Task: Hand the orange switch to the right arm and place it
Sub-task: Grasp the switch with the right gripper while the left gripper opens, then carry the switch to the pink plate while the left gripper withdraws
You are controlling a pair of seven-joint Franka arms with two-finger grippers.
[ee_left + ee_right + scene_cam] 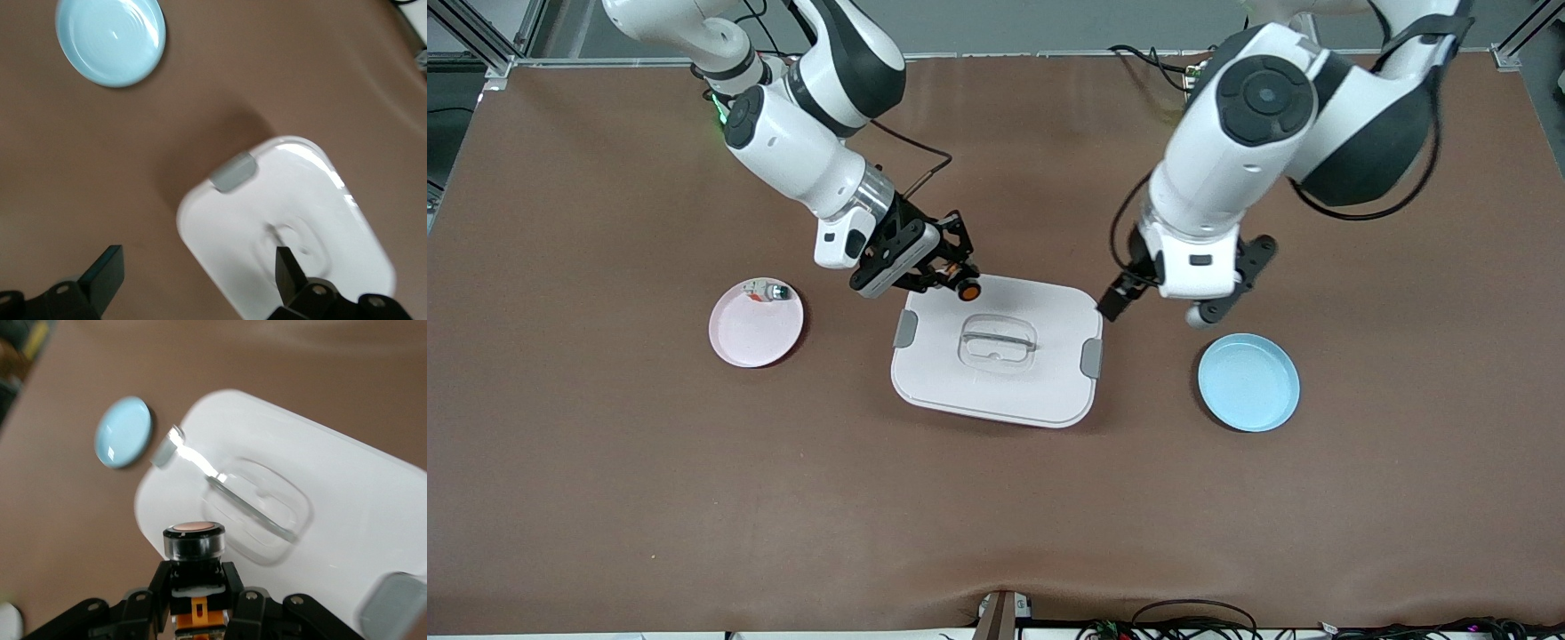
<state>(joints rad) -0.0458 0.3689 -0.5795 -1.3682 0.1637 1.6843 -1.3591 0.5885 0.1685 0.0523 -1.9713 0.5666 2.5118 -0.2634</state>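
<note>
The orange switch (967,289) is held in my right gripper (951,280), which is shut on its body. Its round orange face points out past the fingertips. It hangs over the corner of the white lidded box (996,391) at the right arm's end. In the right wrist view the switch (193,543) sits between the fingers (160,587), above the box lid (347,487). My left gripper (1156,309) is open and empty, over the box's edge at the left arm's end. In the left wrist view (197,270) nothing is between its fingers.
A pink plate (747,342) lies toward the right arm's end, with a silver switch with a green face (769,290) on it. An empty blue plate (1248,382) lies toward the left arm's end and also shows in both wrist views (110,40) (122,440).
</note>
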